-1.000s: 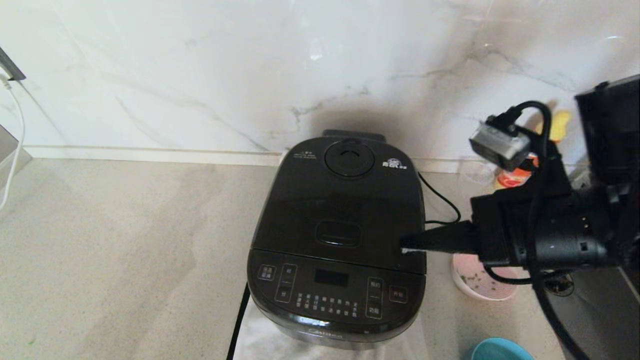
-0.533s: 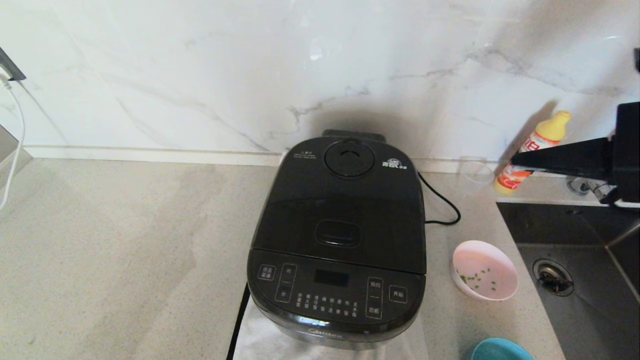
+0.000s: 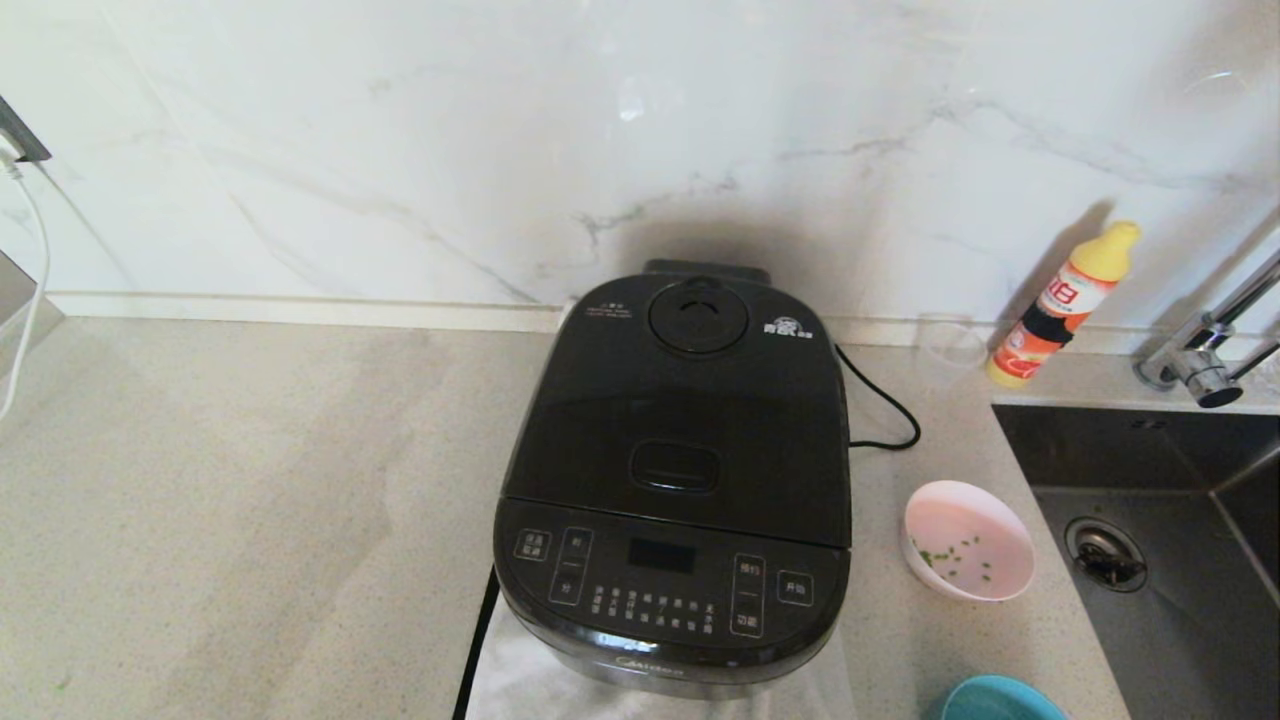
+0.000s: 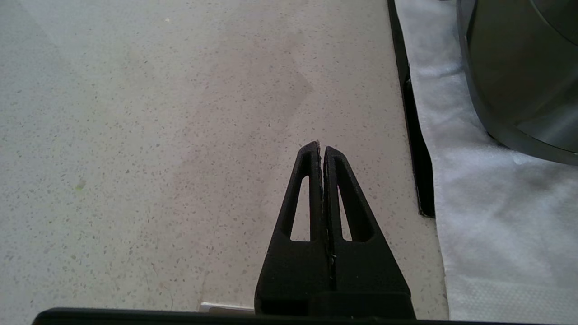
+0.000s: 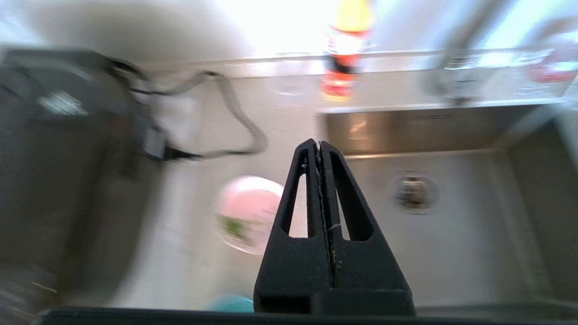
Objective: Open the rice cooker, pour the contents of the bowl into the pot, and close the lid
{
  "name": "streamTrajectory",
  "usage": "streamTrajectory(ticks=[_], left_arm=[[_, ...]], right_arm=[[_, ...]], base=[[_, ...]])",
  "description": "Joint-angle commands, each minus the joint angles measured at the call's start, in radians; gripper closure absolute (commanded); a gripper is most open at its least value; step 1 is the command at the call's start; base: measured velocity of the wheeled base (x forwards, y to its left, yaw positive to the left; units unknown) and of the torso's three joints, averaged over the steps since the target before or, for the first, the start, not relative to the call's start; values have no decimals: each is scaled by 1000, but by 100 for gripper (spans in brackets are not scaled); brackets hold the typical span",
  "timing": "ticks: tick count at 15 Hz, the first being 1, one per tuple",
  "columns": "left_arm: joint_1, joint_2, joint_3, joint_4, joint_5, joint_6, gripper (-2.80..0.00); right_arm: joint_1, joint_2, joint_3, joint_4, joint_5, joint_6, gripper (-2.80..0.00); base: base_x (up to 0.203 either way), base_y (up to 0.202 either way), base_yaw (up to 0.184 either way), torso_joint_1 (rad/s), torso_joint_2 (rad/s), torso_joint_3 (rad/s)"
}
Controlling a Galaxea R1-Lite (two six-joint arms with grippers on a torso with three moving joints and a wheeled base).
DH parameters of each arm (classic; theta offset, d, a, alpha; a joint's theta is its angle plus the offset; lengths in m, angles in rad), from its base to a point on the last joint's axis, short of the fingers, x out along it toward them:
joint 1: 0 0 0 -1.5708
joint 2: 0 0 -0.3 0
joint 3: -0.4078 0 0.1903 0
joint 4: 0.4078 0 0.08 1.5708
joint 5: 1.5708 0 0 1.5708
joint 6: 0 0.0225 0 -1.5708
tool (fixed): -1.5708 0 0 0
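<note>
The black rice cooker (image 3: 675, 480) stands mid-counter, and its glossy lid (image 3: 690, 410) is down, hiding the pot. A pink bowl (image 3: 968, 540) holding a few green bits sits on the counter to the cooker's right; it also shows in the right wrist view as the bowl (image 5: 246, 212). Neither arm appears in the head view. My right gripper (image 5: 319, 143) is shut and empty, held high above the bowl and the sink edge. My left gripper (image 4: 322, 146) is shut and empty over bare counter, left of the cooker's base (image 4: 519, 76).
A steel sink (image 3: 1150, 480) with a faucet (image 3: 1205, 355) lies at the right. An orange bottle with a yellow cap (image 3: 1065, 305) and a clear glass (image 3: 950, 345) stand by the wall. A teal bowl (image 3: 1000, 700) sits at the front edge. The cooker's cord (image 3: 885, 410) trails right.
My right arm has pulled back from the cooker's lid, swinging right and up out of the head view. The lid stays down and the bowl has not moved.
</note>
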Motion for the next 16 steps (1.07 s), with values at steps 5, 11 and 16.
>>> streamTrajectory(ticks=[5, 11, 16], left_arm=[[0, 1, 0, 0, 0, 0, 0], [0, 1, 0, 0, 1, -1, 0], [0, 1, 0, 0, 2, -3, 0]], right_arm=[[-124, -537, 440, 34, -102, -109, 0], [-160, -780, 799, 53, 108, -132, 0], [-159, -798, 903, 66, 275, -136, 0]], base=[[0, 0, 0, 0, 0, 0], [0, 0, 0, 0, 0, 0], [0, 0, 0, 0, 0, 0]])
